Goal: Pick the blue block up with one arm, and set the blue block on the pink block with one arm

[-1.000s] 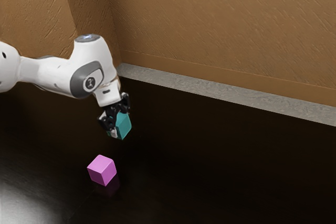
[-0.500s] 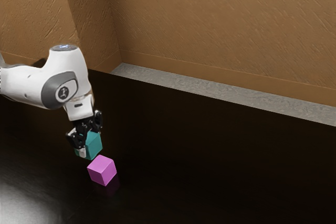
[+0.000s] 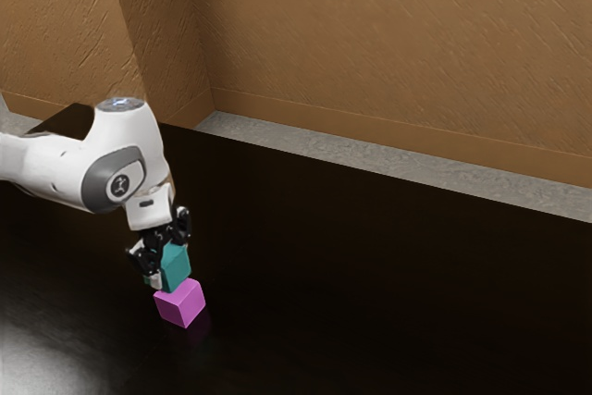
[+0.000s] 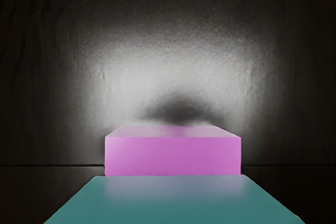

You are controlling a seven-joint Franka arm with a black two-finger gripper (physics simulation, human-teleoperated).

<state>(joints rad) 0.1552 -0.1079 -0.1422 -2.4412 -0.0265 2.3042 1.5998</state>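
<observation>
The placing step is in hand: the gripper (image 3: pixel 159 249) is closed on the blue block (image 3: pixel 174 264) and holds it directly over the pink block (image 3: pixel 182 303), touching it or nearly so; I cannot tell which. Next, I judge, it must settle the block squarely, then release. Nothing on the dark counter (image 3: pixel 388 284) stands in the way, and the brown wall (image 3: pixel 388 43) is well apart.

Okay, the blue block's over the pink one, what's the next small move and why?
Probably ease the gripper straight down a touch before letting go. It is shut on the blue block, which hangs right above the pink block, and I cannot tell whether the two touch.
</observation>
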